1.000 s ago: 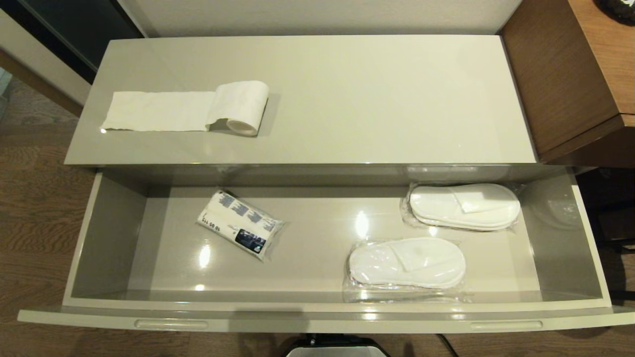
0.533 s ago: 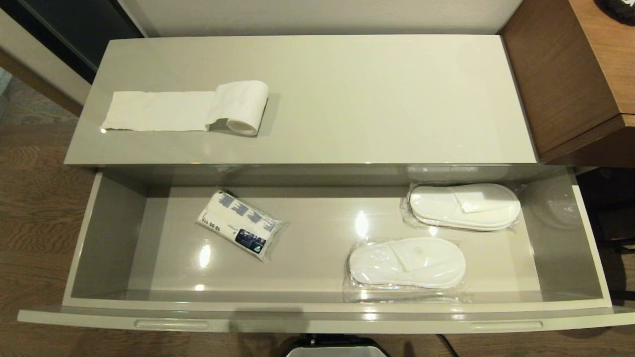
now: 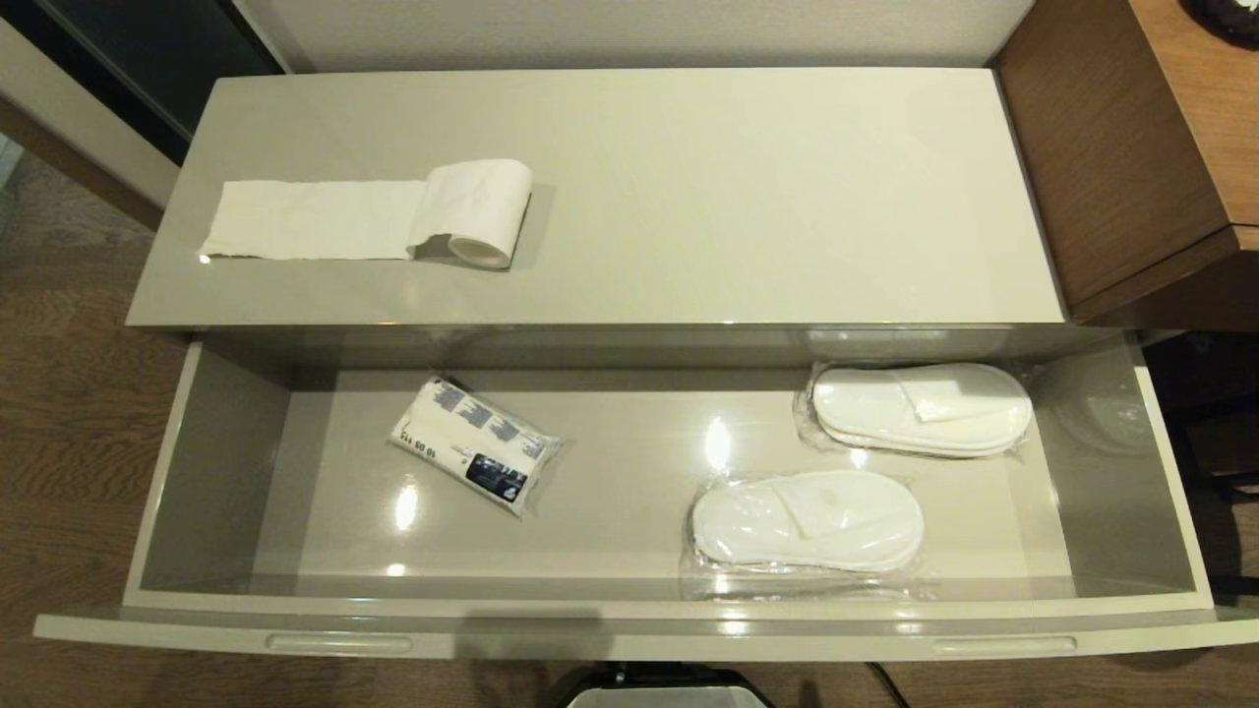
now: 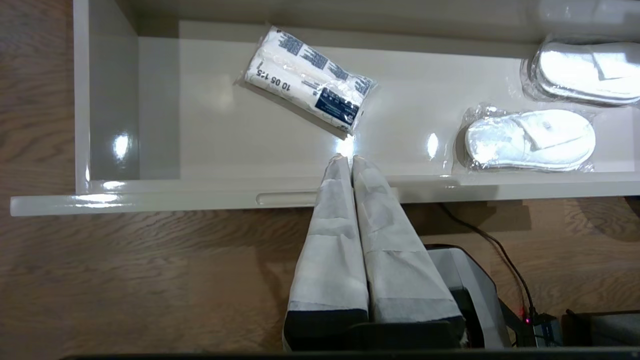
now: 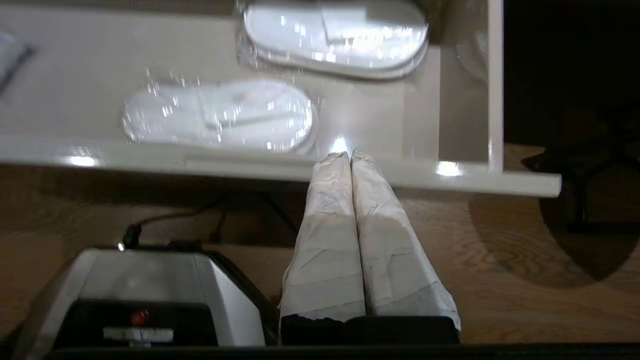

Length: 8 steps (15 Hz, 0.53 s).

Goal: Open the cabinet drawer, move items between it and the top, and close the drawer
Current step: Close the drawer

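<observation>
The wide beige cabinet drawer [image 3: 629,629] stands pulled out, its pale grey inside showing. Two packs of white slippers in clear plastic lie in its right half, one at the back [image 3: 920,408] and one nearer the front [image 3: 807,521]. A white toilet-paper roll [image 3: 477,214] with its tail unrolled to the left rests on the glossy cream top [image 3: 748,197]. Neither arm appears in the head view. My left gripper [image 4: 347,159] is shut and empty, its tips over the drawer's front edge [image 4: 200,200]. My right gripper [image 5: 348,155] is shut and empty too, by the front rim near the slippers [image 5: 220,117].
A white packet with blue printing [image 3: 477,444] lies in the drawer's left half. A brown wood-grain desk [image 3: 1161,138] stands against the cabinet's right end. Wood floor [image 3: 69,413] runs on the left. The robot's base [image 3: 669,693] sits just before the drawer front.
Nothing has moved in the head view; roll, slippers and packet lie where they were and the drawer stays out.
</observation>
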{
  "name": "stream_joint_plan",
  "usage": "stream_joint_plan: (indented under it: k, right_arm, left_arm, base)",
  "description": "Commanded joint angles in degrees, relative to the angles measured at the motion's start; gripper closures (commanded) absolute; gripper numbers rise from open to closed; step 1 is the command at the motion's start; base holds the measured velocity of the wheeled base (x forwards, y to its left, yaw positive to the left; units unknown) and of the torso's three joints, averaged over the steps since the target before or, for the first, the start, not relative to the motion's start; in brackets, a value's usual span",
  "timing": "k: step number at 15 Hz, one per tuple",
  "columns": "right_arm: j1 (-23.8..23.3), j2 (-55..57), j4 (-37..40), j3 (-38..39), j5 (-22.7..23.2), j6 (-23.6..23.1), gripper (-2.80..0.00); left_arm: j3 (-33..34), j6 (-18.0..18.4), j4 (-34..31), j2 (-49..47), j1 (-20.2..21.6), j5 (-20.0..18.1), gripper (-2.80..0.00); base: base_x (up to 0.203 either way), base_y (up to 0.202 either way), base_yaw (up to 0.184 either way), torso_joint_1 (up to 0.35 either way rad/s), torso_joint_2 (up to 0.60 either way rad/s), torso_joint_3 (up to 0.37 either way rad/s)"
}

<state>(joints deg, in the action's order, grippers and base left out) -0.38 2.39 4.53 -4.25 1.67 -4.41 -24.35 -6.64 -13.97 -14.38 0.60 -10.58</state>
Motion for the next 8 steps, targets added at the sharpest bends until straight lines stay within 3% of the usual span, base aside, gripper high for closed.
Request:
stream_joint_plan:
  k: [1, 4, 6, 8]
  right_arm:
    - [-0.1, 9.7, -0.2, -9.1, -0.4, 5.9, 0.00]
    - [-0.1, 30.4, 2.0, -25.7, -2.4, 18.3, 0.00]
    - [0.6, 36.4, 7.4, -28.6, -0.1, 22.8, 0.00]
    - [1.2, 34.9, 19.7, -29.4, 5.1, 25.6, 0.00]
  left_arm:
    - [1.5, 0.3, -0.1, 0.3, 0.0, -0.5, 0.00]
    - [4.3, 0.9, -2.6, -0.3, 0.1, -0.7, 0.00]
    - [5.3, 1.5, -7.9, -2.9, 0.3, -0.7, 0.00]
    - [6.8, 0.9, -8.9, -6.8, 0.8, -1.6, 0.00]
  base:
    - [0.000, 0.000, 0.000, 0.000, 0.00, 0.000]
    - [0.000, 0.000, 0.000, 0.000, 0.00, 0.000]
    - [0.000, 0.000, 0.000, 0.000, 0.00, 0.000]
    - [0.000, 0.000, 0.000, 0.000, 0.00, 0.000]
